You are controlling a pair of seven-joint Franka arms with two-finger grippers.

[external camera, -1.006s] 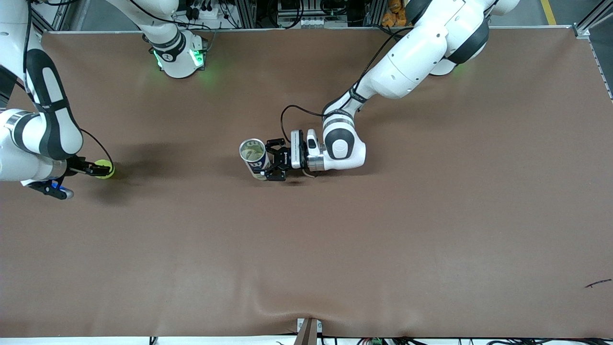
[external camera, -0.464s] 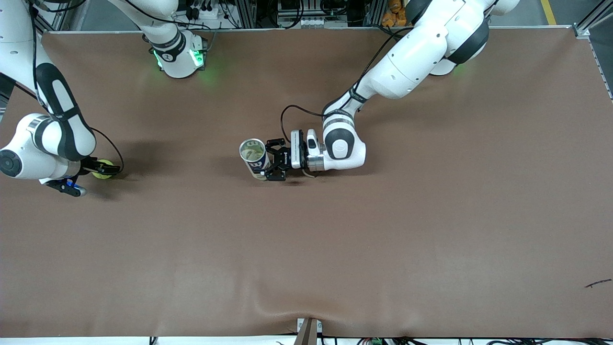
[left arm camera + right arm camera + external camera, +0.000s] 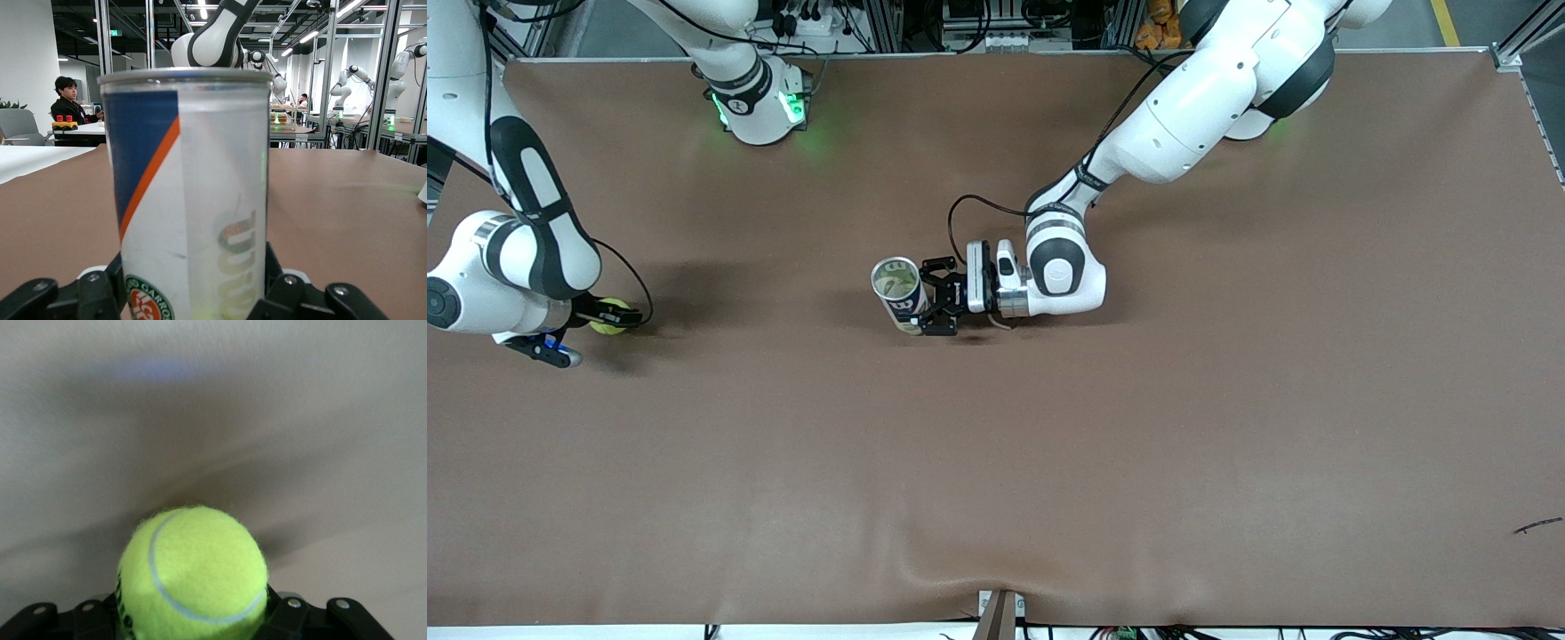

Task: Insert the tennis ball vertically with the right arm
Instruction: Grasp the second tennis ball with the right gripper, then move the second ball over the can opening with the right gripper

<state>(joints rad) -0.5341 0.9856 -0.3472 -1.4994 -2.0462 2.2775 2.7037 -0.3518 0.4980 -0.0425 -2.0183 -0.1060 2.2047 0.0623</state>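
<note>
Tennis ball (image 3: 608,316) sits low at the right arm's end of the table (image 3: 1049,462), and we read the right gripper (image 3: 611,316) as clamped on it: in the right wrist view the ball (image 3: 192,573) fills the space between the black fingers (image 3: 303,617), which press its two sides. We cannot tell whether it is touching the tabletop or just off it. A ball has no long axis of its own, so its pointing hardly matters; only its curved white seam shows, facing the wrist camera.

Near the middle of the table we see the can (image 3: 898,293), well apart from the ball and toward the left arm's end from it. The left gripper (image 3: 927,307) is clamped, still well open, around the can's lower body, coming in from the side. In the left wrist view the can (image 3: 190,193) stands upright, its long axis vertical and its rim on top; the front view shows the mouth open and facing up.

We judge the reason for this arrangement to be simple: the left arm steadies the tube so it cannot tip or slide, and keeps the mouth upward so the ball can come down from above. The side grip low on the body leaves the mouth free.
</note>
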